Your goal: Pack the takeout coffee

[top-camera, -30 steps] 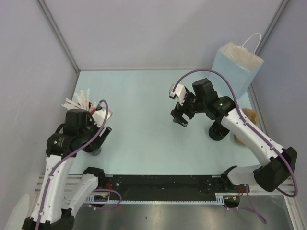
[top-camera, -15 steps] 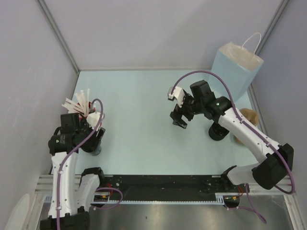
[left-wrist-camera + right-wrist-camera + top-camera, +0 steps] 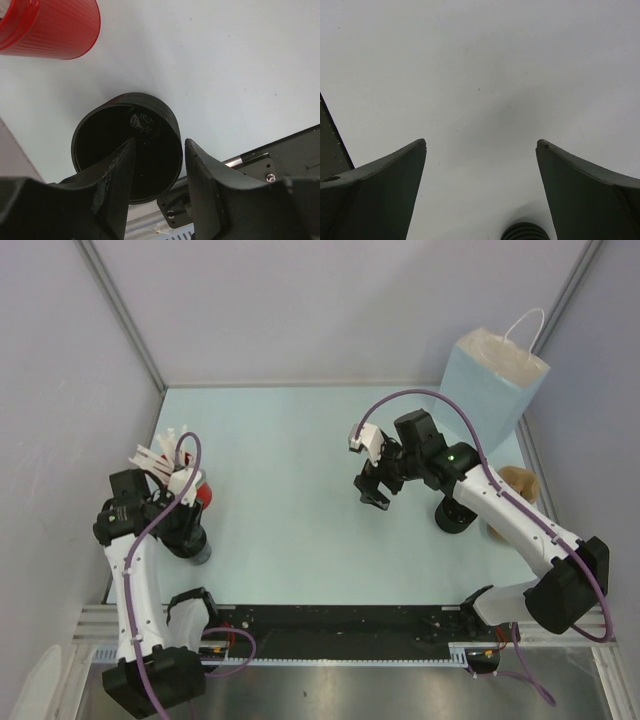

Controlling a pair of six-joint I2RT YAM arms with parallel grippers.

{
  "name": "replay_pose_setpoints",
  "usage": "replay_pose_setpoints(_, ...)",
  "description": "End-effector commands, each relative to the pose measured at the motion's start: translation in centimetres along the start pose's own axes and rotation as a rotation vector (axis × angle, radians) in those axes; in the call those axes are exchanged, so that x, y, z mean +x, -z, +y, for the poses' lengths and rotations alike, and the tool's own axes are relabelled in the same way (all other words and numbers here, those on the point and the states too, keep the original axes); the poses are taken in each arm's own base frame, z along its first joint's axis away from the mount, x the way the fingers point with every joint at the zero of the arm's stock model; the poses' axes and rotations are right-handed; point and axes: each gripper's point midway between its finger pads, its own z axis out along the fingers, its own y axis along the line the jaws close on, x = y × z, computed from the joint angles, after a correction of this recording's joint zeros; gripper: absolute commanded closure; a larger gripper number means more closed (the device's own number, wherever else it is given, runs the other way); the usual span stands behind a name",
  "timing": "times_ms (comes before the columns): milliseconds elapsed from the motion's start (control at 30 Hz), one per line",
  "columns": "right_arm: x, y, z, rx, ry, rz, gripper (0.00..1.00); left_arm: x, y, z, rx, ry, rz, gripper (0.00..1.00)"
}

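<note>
Where your left arm bends down at the near-left part of the table (image 3: 290,440), you will find the takeout coffee (image 3: 107,135) standing upright directly under the left gripper (image 3: 160,145). The wrist view shows the jaws partly apart, with a clear gap between them. One finger (image 3: 117,170) lies across the cup's dark round top, and the other sits just outside its ribbed rim. Whether either finger presses on the cup cannot be told, so no grip is confirmed. The red cup (image 3: 50,27) stands near the coffee but apart from it, with white straws (image 3: 158,453) fanning out of it toward the left wall.

Your right gripper (image 3: 481,142) hangs over bare table near the middle. Its jaws are spread wide, with nothing between them. A second short black cup (image 3: 455,515) stands to its right, near the brown pulp carrier (image 3: 520,485). The pale-blue paper bag (image 3: 485,380) stands upright and open-topped in the far-right corner, well apart from the coffee at your left.
</note>
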Motion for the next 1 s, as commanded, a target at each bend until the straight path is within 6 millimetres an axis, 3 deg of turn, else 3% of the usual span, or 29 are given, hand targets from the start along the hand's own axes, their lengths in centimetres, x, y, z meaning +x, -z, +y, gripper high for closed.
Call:
replay_pose_setpoints(0,-0.61,-0.19,0.11,-0.006,0.021,-0.023,0.04,-1.02,-0.02,-0.24,0.037,-0.04,-0.053,0.51)
replay_pose_setpoints(567,-0.38,-0.43,0.11,-0.009,0.022,-0.018,0.07,-0.89,-0.1,-0.52,0.059,-0.043,-0.046,0.69)
replay_pose_setpoints(967,-0.13,-0.65,0.13,-0.013,0.02,-0.011,0.08,-0.91,-0.11,-0.93,0.072,-0.045,-0.058,0.87)
